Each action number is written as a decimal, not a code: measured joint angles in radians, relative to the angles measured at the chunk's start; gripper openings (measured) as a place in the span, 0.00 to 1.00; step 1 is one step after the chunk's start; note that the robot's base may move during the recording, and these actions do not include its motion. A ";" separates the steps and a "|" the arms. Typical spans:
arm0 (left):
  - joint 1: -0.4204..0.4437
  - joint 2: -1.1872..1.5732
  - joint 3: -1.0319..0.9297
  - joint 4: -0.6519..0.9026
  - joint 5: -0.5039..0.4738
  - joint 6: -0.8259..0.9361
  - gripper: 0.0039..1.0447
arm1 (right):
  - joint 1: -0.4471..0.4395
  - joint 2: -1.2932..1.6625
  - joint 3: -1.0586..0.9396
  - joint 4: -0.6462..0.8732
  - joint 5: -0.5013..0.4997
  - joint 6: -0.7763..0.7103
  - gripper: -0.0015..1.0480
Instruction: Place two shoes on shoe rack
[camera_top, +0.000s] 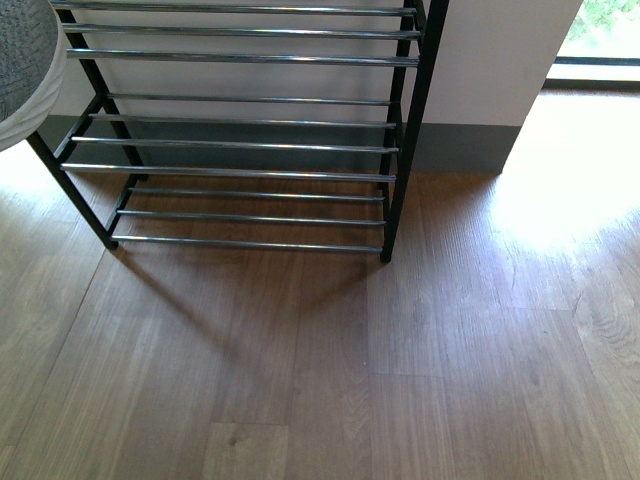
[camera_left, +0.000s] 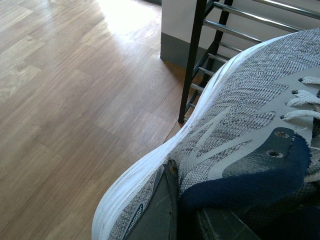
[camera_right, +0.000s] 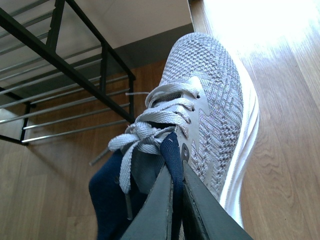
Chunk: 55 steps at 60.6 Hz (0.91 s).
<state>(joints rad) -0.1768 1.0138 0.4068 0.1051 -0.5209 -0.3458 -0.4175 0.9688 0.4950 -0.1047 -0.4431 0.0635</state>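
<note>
The shoe rack (camera_top: 240, 145), black-framed with silvery rods, stands against the wall ahead; it also shows in the left wrist view (camera_left: 200, 65) and the right wrist view (camera_right: 65, 70). A grey knit shoe (camera_top: 22, 70) with a white sole hangs at the front view's upper left edge, above the rack's left side. My left gripper (camera_left: 175, 200) is shut on that shoe (camera_left: 235, 130) at its navy collar, beside the rack's frame. My right gripper (camera_right: 172, 170) is shut on the navy collar of the other shoe (camera_right: 210, 100), held above the floor; it is out of the front view.
Wooden plank floor (camera_top: 330, 360) spreads in front of the rack. A white wall with a grey skirting (camera_top: 470, 140) runs behind it. A bright sunlit patch (camera_top: 570, 190) lies on the floor at the right, below a window.
</note>
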 joint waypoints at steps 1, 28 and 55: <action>0.000 0.000 0.000 0.000 0.000 0.000 0.01 | 0.000 0.000 0.000 0.000 0.000 0.000 0.01; -0.001 0.000 0.000 0.000 0.001 0.000 0.01 | 0.000 0.000 0.000 0.000 0.000 0.000 0.01; -0.001 0.000 0.000 0.000 0.001 0.000 0.01 | 0.000 0.000 0.000 0.000 0.002 0.000 0.01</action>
<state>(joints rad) -0.1776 1.0142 0.4068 0.1051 -0.5201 -0.3454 -0.4175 0.9691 0.4950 -0.1047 -0.4408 0.0635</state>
